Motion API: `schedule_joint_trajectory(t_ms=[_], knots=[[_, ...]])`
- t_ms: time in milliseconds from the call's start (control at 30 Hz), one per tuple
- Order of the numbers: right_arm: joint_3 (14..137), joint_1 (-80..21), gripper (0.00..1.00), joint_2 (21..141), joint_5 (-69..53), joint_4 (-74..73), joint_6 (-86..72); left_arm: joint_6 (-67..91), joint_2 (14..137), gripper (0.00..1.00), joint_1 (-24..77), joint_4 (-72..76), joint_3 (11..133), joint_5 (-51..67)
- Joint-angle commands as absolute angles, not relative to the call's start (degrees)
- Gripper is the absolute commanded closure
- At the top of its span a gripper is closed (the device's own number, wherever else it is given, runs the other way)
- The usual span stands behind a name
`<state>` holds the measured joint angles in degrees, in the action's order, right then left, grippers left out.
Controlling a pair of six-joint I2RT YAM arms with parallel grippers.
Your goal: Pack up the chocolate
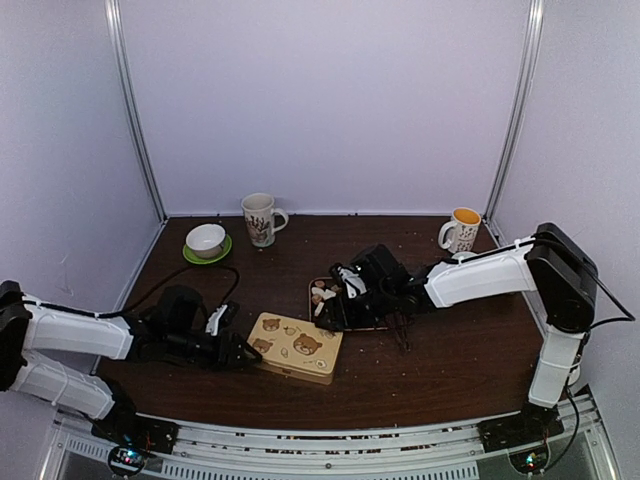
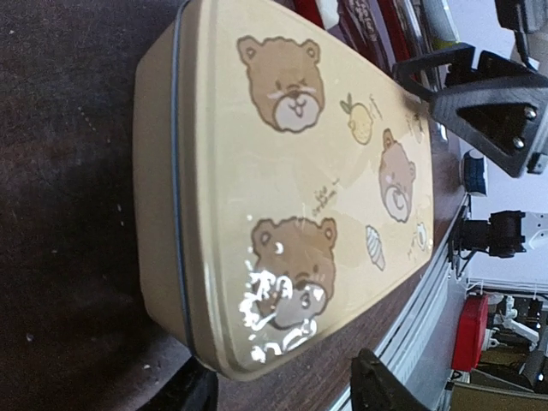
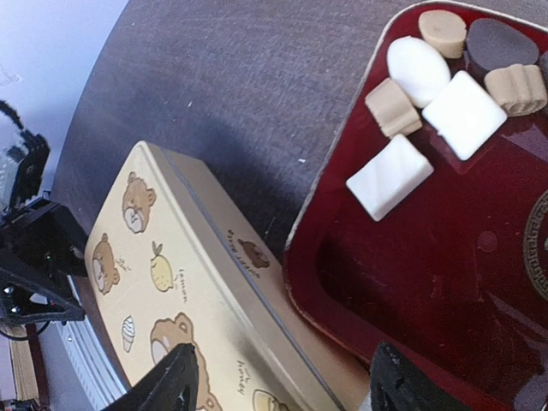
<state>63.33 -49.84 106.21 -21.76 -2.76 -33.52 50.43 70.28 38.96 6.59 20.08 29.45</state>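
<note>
several chocolate pieces [image 3: 462, 111] sit bunched in a corner of the red tray [image 3: 445, 282], none packed. the bear tin [image 2: 291, 197] is lidded; my left gripper [image 2: 278, 392] straddles its end, jaws apart, and could shove it into the tray if it closes off-centre. right gripper [image 3: 282, 390] hovers spread, empty.

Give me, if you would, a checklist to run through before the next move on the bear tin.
1. Left gripper open, straddling the tin at its near end: ok.
2. Right gripper open and empty: ok.
3. Chocolate lying in the red tray: ok.
4. Tin open for packing: not ok, lid on.
5. Gap between red tray and tin: cannot tell.
</note>
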Motion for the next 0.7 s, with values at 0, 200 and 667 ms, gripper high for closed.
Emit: schedule_joint_trajectory(t_ms=[0,200,667], knots=[[60.5,-51.0,0.31,105.9,-27.5,-0.1,-33.5,51.8,75.6,0.44,38.5,12.8,23.3,26.4],[56.0,-55.3,0.31,103.1,-29.6,3.7,-37.3,55.4,84.0,0.45,37.1,23.0,23.6,26.5],[58.0,-61.4,0.32,102.8,-28.9,4.6,-40.3,48.6,78.0,0.42,29.2,12.7,25.7,22.7]])
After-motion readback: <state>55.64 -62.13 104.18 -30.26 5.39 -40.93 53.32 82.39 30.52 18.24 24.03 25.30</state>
